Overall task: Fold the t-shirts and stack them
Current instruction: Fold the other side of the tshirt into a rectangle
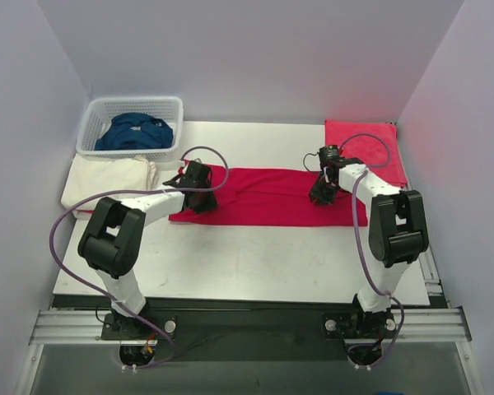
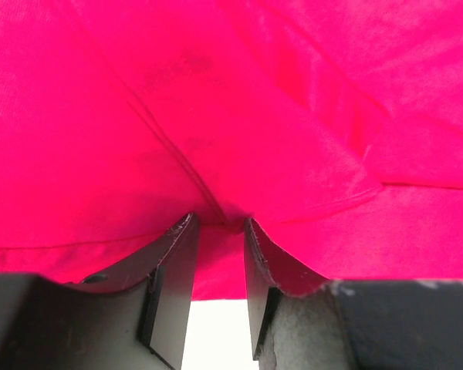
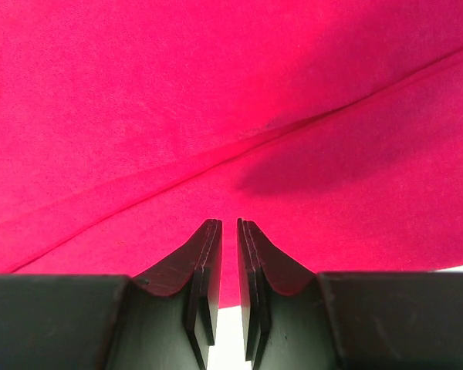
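Note:
The crimson red t-shirt (image 1: 263, 197) lies spread as a long band across the middle of the table. My left gripper (image 1: 196, 191) sits on its left end. In the left wrist view the jaws (image 2: 218, 222) stand a little open over the red shirt (image 2: 255, 116), with creases running into the tips. My right gripper (image 1: 321, 193) sits on the shirt's right part. In the right wrist view the jaws (image 3: 229, 223) are almost together, with nothing held between them. The cream-white shirt (image 1: 107, 179) lies folded at the left. The dark blue shirt (image 1: 134, 132) lies in the basket.
The white lattice basket (image 1: 136, 100) stands at the back left corner. A flat folded red cloth (image 1: 366, 144) lies at the back right, just behind my right arm. Grey walls close in the table on three sides.

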Robot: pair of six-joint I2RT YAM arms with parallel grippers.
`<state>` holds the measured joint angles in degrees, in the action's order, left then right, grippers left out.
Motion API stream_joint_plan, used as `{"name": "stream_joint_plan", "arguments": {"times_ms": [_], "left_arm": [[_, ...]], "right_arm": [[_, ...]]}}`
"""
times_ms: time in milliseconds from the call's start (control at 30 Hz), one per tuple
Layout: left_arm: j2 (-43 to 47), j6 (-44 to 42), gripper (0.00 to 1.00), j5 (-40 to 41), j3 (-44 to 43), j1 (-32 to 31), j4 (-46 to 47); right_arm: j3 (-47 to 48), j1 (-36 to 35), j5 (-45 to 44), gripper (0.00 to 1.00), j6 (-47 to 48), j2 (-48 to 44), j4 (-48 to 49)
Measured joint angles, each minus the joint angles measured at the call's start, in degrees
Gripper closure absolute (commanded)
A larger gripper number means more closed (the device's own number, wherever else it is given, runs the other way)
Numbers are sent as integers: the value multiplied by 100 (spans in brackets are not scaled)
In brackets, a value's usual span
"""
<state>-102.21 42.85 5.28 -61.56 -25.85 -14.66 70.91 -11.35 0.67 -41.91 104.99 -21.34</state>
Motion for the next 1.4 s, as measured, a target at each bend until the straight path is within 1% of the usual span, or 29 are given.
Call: {"name": "stream_joint_plan", "arguments": {"times_ms": [267, 400, 433, 467, 567, 600, 633, 667, 700, 933, 1100, 1233, 1400], "left_arm": [[-2, 0, 60, -4, -33, -9, 140], [-44, 0, 62, -39, -76, -22, 149], [-83, 0, 64, -44, -107, -31, 160], [-140, 0, 70, -59, -140, -39, 175], [-243, 4, 79, -68, -160, -55, 186], [-260, 7, 86, -68, -160, -59, 188], [-264, 7, 88, -68, -160, -59, 190], [-264, 4, 92, -66, -162, -61, 190], [-264, 2, 100, -63, -173, -61, 184], [-264, -50, 100, -59, -363, -74, 155], [-271, -192, 100, -59, -654, -109, 133], [-581, -450, 100, -61, -1364, -186, 50], [-1342, -861, 100, 81, -2317, -365, -79]], "right_arm": [[0, 0, 0, 85, 2, 2, 0], [0, 0, 0, 85, 2, 2, 0], [0, 0, 0, 85, 2, 2, 0], [0, 0, 0, 85, 2, 2, -2], [0, 0, 0, 85, 2, 2, -4], [0, 0, 0, 85, 2, 2, -7], [0, 0, 0, 85, 2, 2, -9], [0, 0, 0, 85, 2, 2, -9], [0, 0, 0, 85, 2, 2, -9], [0, 0, 0, 85, 2, 2, -13], [0, 0, 0, 85, 2, 2, -15], [2, 0, 0, 85, 2, 2, -17], [35, 0, 0, 86, 2, 2, -37]]}}
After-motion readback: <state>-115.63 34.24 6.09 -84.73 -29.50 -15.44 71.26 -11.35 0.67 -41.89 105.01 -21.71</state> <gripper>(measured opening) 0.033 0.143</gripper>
